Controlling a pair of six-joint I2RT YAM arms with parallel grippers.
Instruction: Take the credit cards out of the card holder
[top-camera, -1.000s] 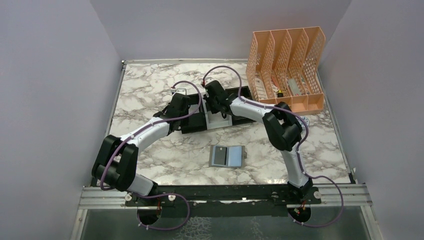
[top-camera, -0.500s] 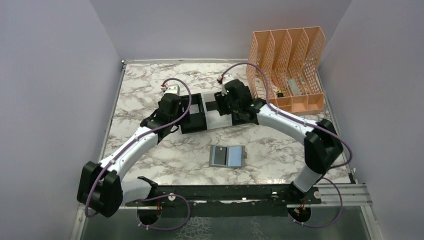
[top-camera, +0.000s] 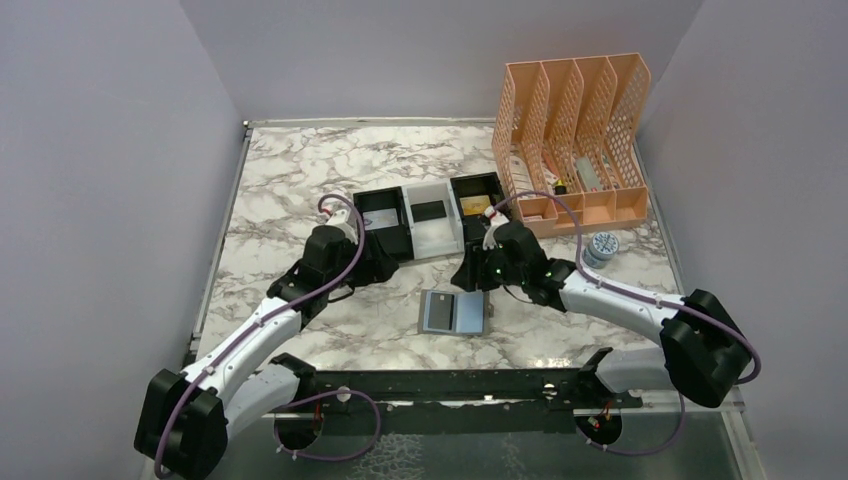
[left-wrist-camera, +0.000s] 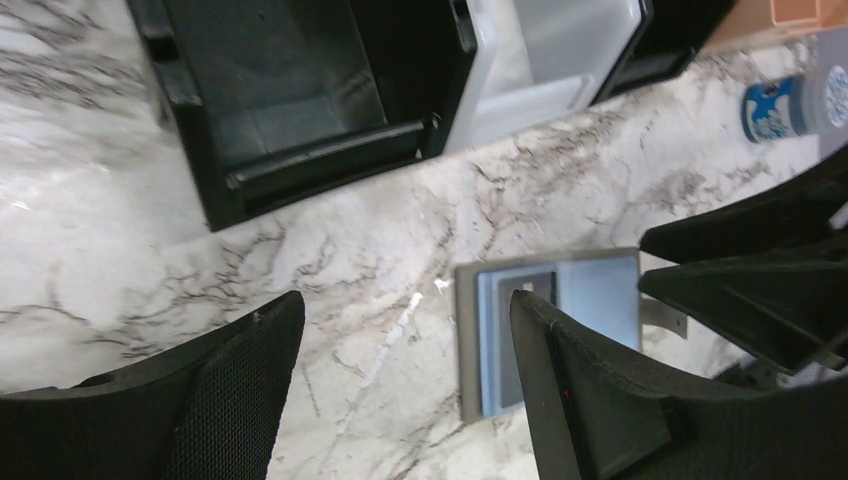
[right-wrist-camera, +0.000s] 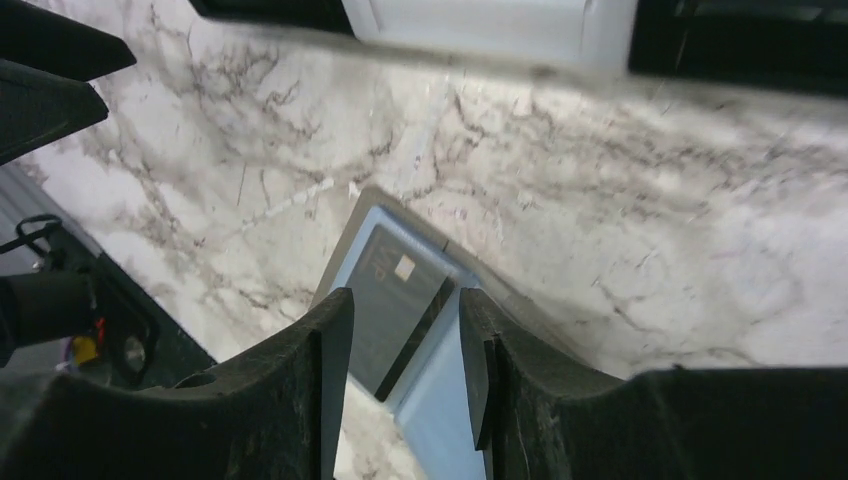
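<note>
While the card holder (top-camera: 468, 314) lies open on the marble table (top-camera: 300, 170), the right gripper (right-wrist-camera: 405, 300) hovers over it and the left gripper (left-wrist-camera: 405, 310) hangs left of it, both with jaws apart and empty. A dark credit card (right-wrist-camera: 388, 325), print unreadable, sits inside it. Behind it stand a three-compartment tray (top-camera: 428, 238), peach rack (top-camera: 575, 120) and blue-labelled tub (top-camera: 601, 247).

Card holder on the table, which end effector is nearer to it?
Right. The right end effector hovers at the far edge of the card holder; the left end effector is farther off, to its left.
</note>
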